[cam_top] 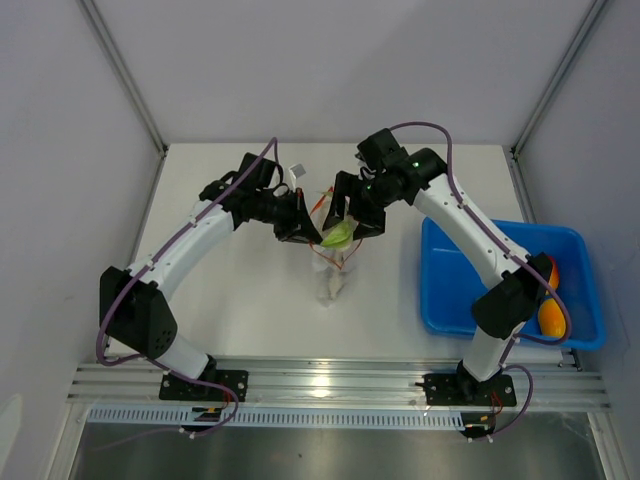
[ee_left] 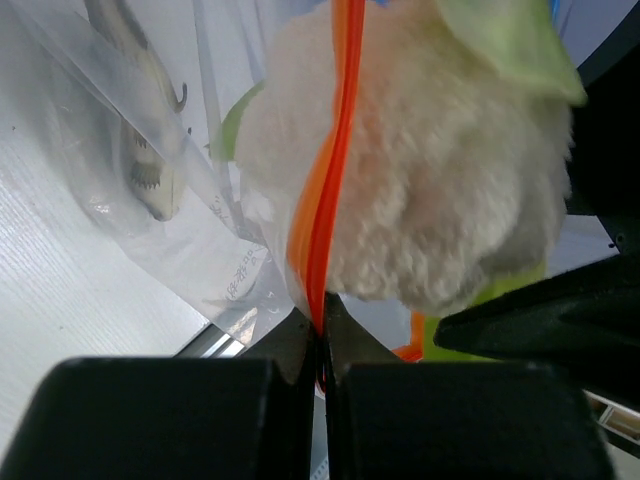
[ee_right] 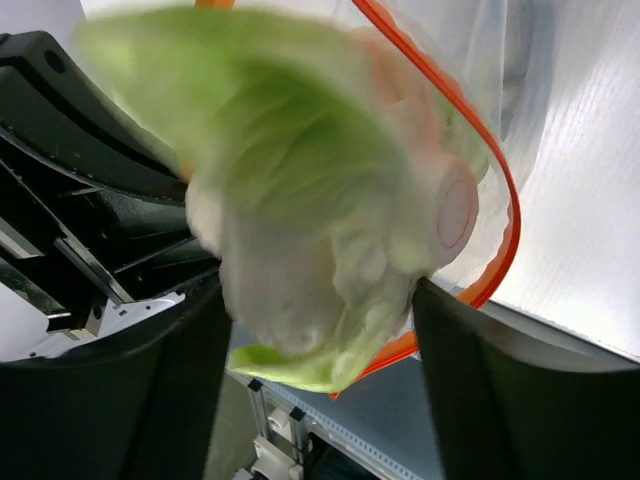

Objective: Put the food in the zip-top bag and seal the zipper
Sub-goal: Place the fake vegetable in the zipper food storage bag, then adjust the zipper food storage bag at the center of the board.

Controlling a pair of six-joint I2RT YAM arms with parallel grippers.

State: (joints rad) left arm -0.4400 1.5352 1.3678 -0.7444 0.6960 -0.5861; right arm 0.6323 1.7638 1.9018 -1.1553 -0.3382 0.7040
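Orange zipper (ee_left: 322,215) pinched by left end effector (ee_left: 322,338); food (ee_left: 430,200) at bag (ee_left: 195,245) mouth.

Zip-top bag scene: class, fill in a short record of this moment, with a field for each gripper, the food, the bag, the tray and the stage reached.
left gripper: shut on the zipper, pinching the bag's mouth edge
right gripper: open, food between its jaws
food: green-and-white leafy food, blurred, at the bag's mouth
zip-top bag: clear, below the two grippers, mouth open, zipper unsealed
blue tray: on the right, yellow-orange fruit at its right end
stage: leafy piece entering the bag; sealing not yet done
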